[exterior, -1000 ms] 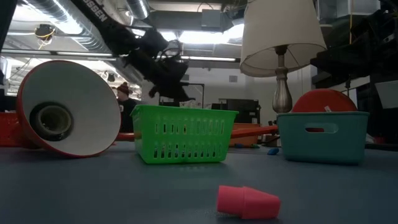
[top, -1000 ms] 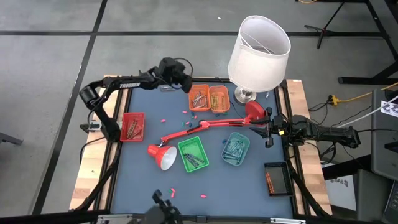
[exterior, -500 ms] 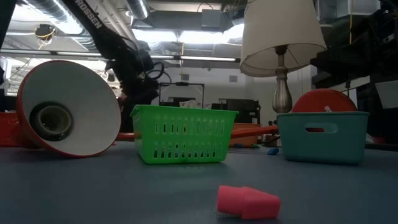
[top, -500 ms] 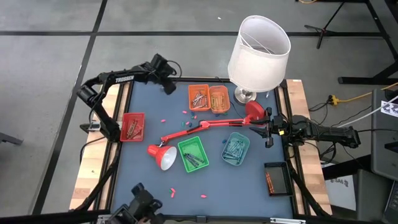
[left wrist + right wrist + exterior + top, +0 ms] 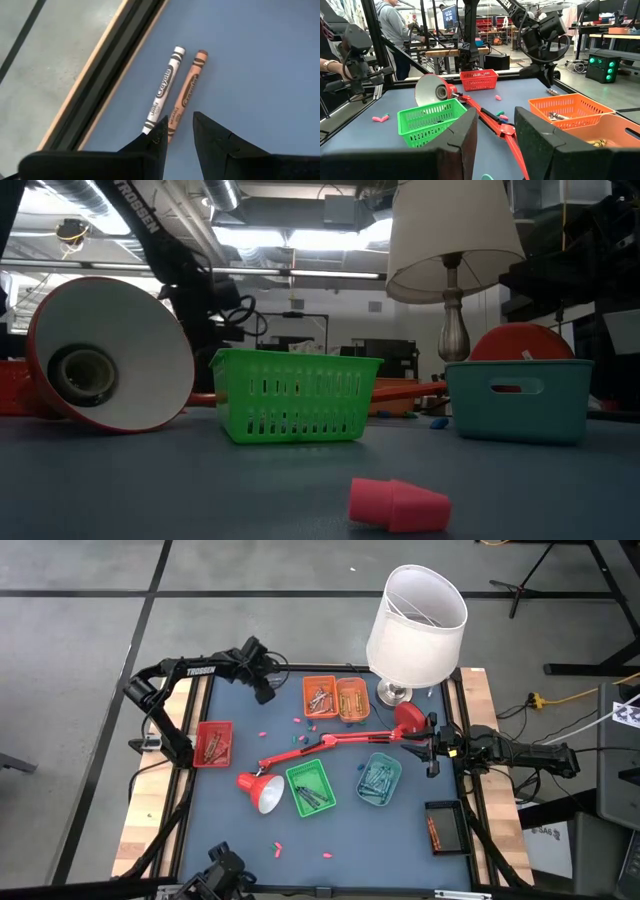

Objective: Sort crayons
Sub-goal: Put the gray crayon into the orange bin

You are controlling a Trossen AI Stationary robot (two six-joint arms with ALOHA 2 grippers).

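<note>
Two crayons, one white (image 5: 162, 90) and one orange-tan (image 5: 187, 92), lie side by side on the blue table (image 5: 240, 830) by its far-left edge. My left gripper (image 5: 264, 692) hangs open just above their near ends (image 5: 180, 131), pointing steeply down. It also shows in the right wrist view (image 5: 548, 80), a little above those crayons (image 5: 553, 92). More crayons fill the baskets. Loose pink bits (image 5: 398, 504) lie on the table. My right gripper (image 5: 495, 131) waits open and level at the table's right edge (image 5: 432, 752).
Two orange baskets (image 5: 336, 698), a red basket (image 5: 213, 742), a green one (image 5: 310, 787) and a teal one (image 5: 379, 778) stand on the table. A red desk lamp (image 5: 320, 748) lies across the middle. A white-shaded lamp (image 5: 415, 625) stands far right, a black tray (image 5: 444, 827) near right.
My left gripper has swung from beside the orange baskets toward the table's left edge along the far side. It has come down and tipped to point more steeply at the table. Its fingers keep the same gap. Nothing on the table has moved.
</note>
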